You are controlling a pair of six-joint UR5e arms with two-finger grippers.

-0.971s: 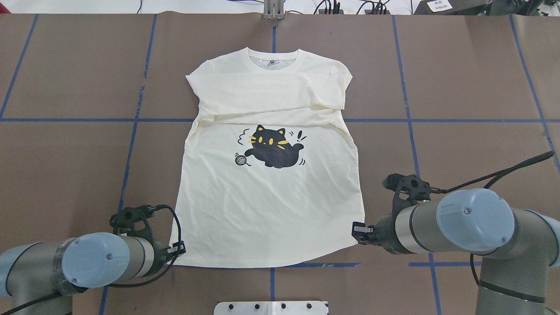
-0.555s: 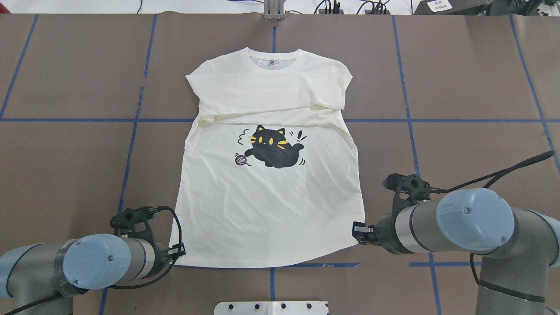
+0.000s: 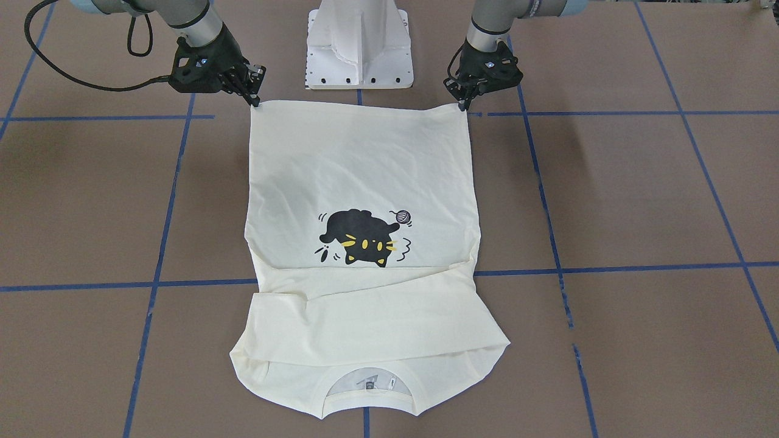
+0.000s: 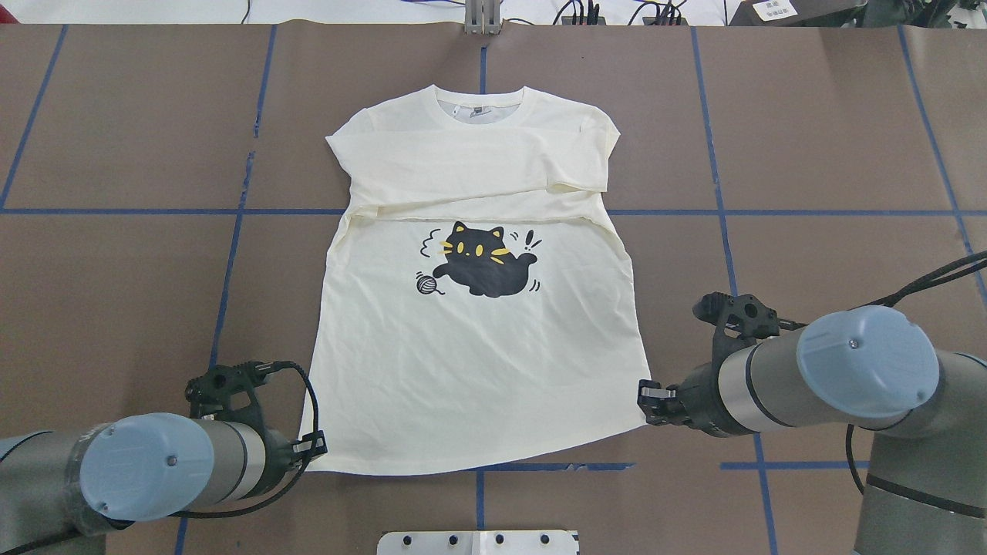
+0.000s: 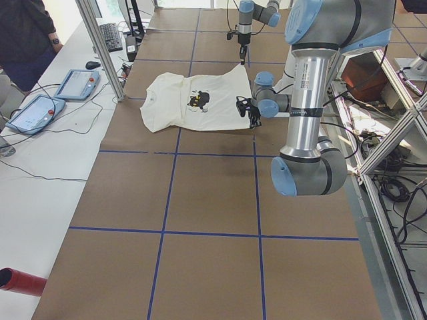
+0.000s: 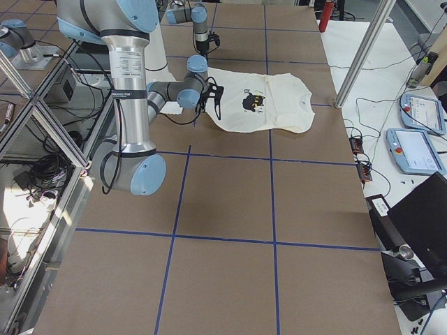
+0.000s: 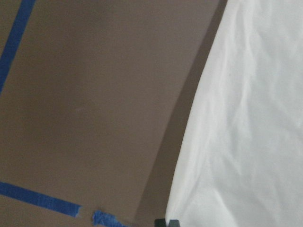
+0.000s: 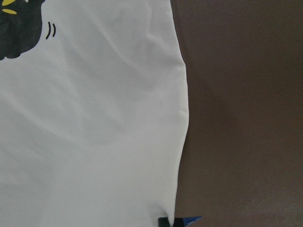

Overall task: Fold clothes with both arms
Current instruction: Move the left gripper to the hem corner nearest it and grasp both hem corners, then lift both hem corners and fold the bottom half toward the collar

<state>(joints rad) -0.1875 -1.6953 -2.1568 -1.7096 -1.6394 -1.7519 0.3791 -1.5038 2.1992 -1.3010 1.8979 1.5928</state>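
The cream T-shirt (image 4: 478,370) lies face up on the brown table, neck away from the robot, with a fold of its cloth across the chest above the black cat print (image 4: 482,266). My left gripper (image 4: 314,445) is shut on the hem corner on the overhead view's left. My right gripper (image 4: 642,397) is shut on the opposite hem corner. In the front-facing view the right gripper (image 3: 254,100) and left gripper (image 3: 464,104) hold the T-shirt (image 3: 359,164) with its hem stretched straight between them. Each wrist view shows closed fingertips at the cloth's corner (image 7: 246,142) (image 8: 94,132).
The white pedestal base (image 3: 359,48) stands just behind the hem between the arms. Blue tape lines (image 4: 231,254) grid the brown table cover. Past the table's far side, a white bench holds tablets (image 5: 80,83), and a person (image 5: 23,33) stands there.
The right gripper has shifted outward to the right with its hem corner and the left gripper has closed on its hem corner and lifted slightly.
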